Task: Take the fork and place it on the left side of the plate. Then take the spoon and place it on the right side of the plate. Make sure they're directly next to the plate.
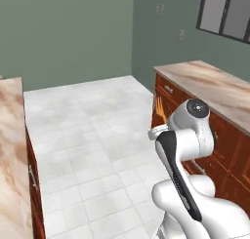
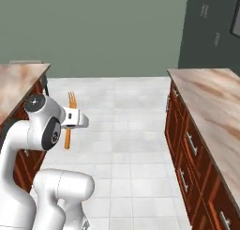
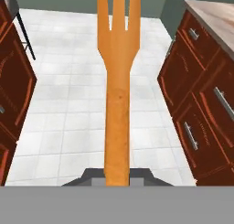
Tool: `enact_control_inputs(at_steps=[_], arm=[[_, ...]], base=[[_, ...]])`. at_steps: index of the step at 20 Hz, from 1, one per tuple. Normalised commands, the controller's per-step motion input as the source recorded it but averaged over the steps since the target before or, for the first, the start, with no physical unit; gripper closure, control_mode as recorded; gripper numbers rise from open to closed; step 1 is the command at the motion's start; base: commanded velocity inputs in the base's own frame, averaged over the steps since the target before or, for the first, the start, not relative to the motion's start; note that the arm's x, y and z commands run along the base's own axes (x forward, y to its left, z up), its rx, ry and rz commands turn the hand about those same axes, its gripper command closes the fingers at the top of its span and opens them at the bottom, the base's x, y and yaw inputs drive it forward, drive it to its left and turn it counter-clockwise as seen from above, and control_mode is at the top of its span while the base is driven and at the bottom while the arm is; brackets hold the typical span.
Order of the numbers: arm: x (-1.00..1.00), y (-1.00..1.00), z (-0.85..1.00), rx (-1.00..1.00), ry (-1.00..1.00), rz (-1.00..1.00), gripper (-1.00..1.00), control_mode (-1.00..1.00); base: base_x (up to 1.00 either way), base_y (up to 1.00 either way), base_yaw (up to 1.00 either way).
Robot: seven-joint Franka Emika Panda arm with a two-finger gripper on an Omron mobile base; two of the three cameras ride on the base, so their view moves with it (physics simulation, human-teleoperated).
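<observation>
The orange fork point(image 3: 118, 95) stands upright in my gripper point(image 3: 117, 176), which is shut on its middle, tines pointing up. In the right base view the fork point(image 2: 69, 112) sticks up and down through the white hand point(image 2: 75, 119), held in the air over the floor between two counters. In the left base view its tines point(image 1: 159, 105) poke out behind my hand. The plate and the spoon are out of view.
A marble-topped counter with dark red drawers point(image 2: 208, 107) runs along the right. Another counter point(image 2: 18, 79) is at the left. White tiled floor point(image 2: 126, 130) lies between them. A green wall closes the far side; the window is in the right wall.
</observation>
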Motion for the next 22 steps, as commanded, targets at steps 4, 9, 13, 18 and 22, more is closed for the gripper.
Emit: enact_control_inputs(at_steps=[4,9,13,18,22], arm=[[0.00,0.00,0.00,0.00,0.00,0.00,1.00,1.00],[0.00,0.00,0.00,0.00,0.00,0.00,1.00,1.00],[0.00,0.00,0.00,0.00,0.00,0.00,1.00,1.00],[0.00,0.00,0.00,0.00,0.00,0.00,1.00,1.00],[0.00,0.00,0.00,0.00,0.00,0.00,1.00,1.00]], base=[[1.00,-0.17,0.42],[1.00,-0.17,0.41],[1.00,-0.22,0.42],[1.00,-0.36,0.39],[1.00,-0.50,0.35]])
